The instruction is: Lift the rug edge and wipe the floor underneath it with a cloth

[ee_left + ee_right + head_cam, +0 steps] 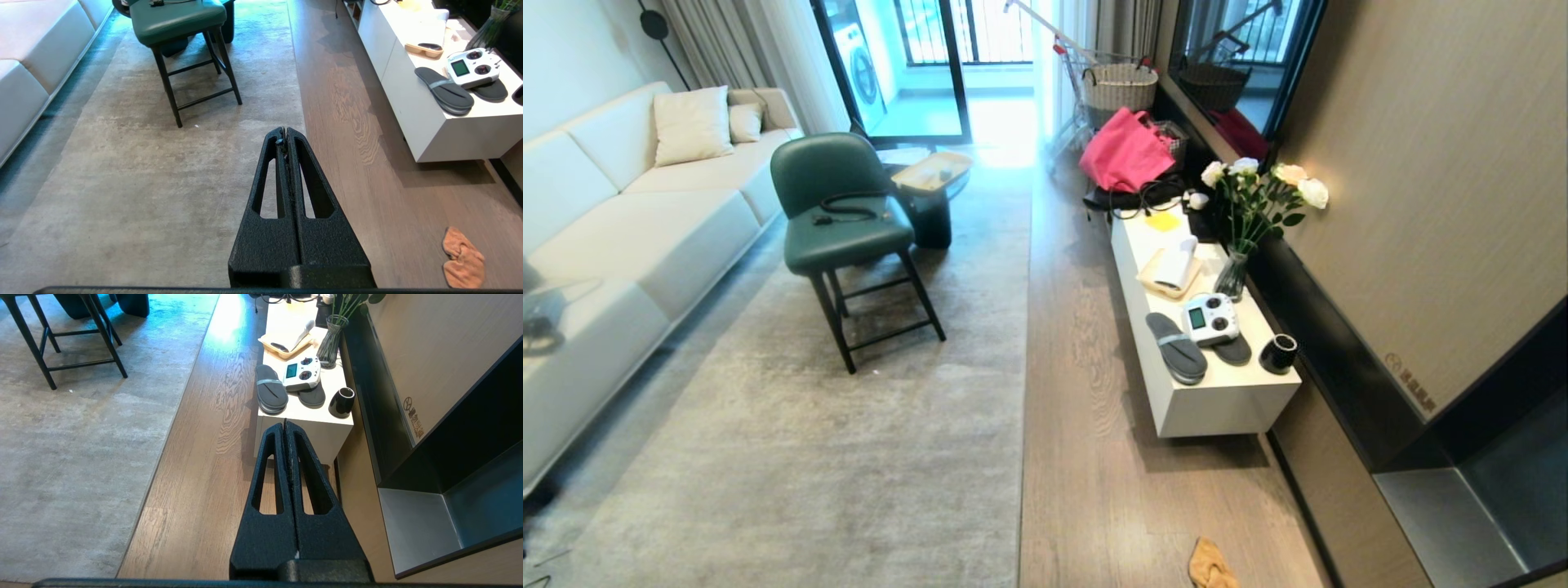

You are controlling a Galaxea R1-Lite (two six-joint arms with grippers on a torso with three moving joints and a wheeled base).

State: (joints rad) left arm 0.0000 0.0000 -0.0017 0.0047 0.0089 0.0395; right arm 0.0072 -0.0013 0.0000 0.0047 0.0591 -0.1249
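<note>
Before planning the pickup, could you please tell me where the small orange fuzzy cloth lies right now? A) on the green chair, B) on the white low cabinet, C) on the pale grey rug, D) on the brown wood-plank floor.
D: the small orange fuzzy cloth lies crumpled on the brown wood-plank floor, right of the pale grey rug and apart from it.
</note>
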